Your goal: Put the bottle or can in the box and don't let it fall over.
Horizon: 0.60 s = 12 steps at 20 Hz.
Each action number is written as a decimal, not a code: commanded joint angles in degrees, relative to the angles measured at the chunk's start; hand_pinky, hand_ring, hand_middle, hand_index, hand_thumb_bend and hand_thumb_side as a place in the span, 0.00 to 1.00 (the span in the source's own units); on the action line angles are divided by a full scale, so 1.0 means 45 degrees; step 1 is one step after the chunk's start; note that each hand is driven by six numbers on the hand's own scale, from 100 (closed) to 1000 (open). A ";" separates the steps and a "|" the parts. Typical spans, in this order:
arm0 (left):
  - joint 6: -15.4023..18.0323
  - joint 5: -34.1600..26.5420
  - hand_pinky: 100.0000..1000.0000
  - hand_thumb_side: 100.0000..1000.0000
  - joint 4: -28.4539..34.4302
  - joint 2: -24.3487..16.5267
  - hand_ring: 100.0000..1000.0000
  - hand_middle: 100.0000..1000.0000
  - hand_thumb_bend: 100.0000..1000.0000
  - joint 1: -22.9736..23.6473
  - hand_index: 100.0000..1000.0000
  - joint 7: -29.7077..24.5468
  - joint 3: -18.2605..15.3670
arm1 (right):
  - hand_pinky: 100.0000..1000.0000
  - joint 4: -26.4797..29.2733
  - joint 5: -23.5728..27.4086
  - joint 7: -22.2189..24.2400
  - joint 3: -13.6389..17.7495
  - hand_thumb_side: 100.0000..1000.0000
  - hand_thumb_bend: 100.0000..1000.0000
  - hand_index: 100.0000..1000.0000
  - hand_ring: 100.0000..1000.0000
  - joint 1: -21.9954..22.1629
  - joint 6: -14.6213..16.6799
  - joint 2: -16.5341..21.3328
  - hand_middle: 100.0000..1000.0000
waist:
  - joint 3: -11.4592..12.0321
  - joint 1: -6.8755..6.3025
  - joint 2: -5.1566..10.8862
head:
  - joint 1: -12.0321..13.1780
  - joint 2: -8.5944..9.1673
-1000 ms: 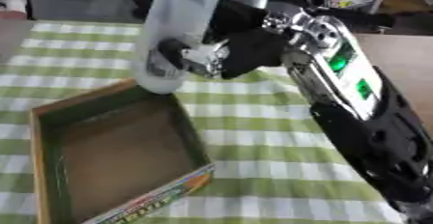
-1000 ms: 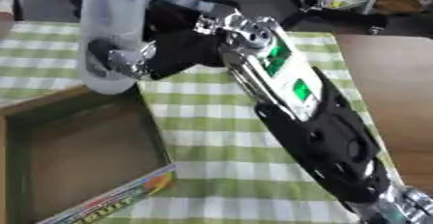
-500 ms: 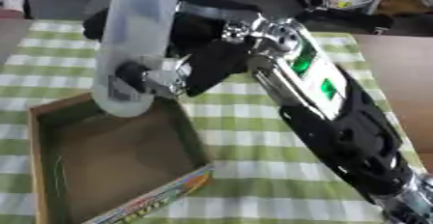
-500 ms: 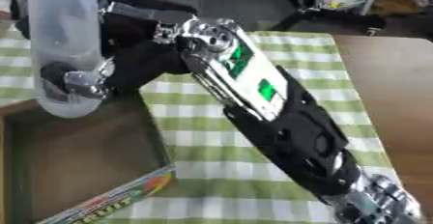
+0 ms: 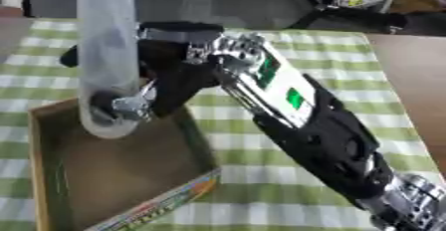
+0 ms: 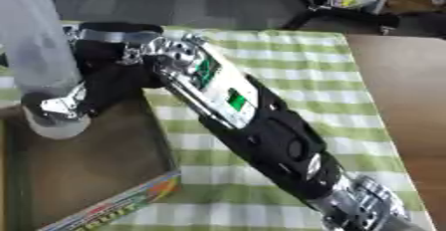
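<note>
**Bottle upright over the box, right hand wrapped round it**

At the far left of my view sits the shallow brown cardboard box (image 5: 52, 175) with a brightly printed outer side, open at the top, resting on the green-and-white checked tablecloth (image 5: 348, 140). Over its far part I see the tall translucent frosted plastic bottle (image 5: 106, 51), standing upright, its base held well above the box floor, not touching it. My right hand (image 5: 144, 103) is curled round the bottle's lower part, silver fingers hooked across the front near the base, the black palm behind it. The black and silver forearm with green lights runs from there down to the lower right corner. To the right of the cloth a strip of bare brown tabletop (image 5: 414, 90) shows. Beyond the table's far edge lies grey floor, with the dark legs of a chair base (image 5: 335, 8).
</note>
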<state>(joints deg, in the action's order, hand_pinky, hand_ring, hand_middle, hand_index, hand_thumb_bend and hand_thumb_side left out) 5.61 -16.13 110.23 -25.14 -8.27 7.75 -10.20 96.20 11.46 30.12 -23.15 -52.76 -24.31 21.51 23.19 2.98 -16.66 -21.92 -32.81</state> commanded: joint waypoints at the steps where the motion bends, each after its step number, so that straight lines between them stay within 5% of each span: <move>1: 0.0052 -0.0088 0.92 0.73 0.0350 -0.0313 0.81 0.92 0.00 -0.0201 0.81 0.0152 -0.0205 | 0.97 -0.0626 -0.0574 0.0072 -0.0096 0.03 0.00 0.16 1.00 -0.0436 0.0140 -0.0289 0.95 | 0.0065 -0.0116 0.0130 | -0.0116 0.0174; 12: 0.0080 -0.0157 0.92 0.73 0.0422 -0.0292 0.81 0.91 0.00 -0.0457 0.81 0.0141 -0.0133 | 0.96 -0.2483 -0.1560 -0.0370 -0.0545 0.03 0.00 0.14 1.00 -0.0814 0.0237 -0.1260 0.98 | 0.0185 -0.0126 -0.0038 | -0.0289 0.0309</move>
<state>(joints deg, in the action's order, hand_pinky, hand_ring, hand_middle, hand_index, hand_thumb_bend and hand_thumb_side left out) 5.86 -16.65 110.94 -25.14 -9.72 8.38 -10.41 84.98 4.79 28.90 -25.83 -55.00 -23.31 16.16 23.87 2.93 -17.64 -22.97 -32.10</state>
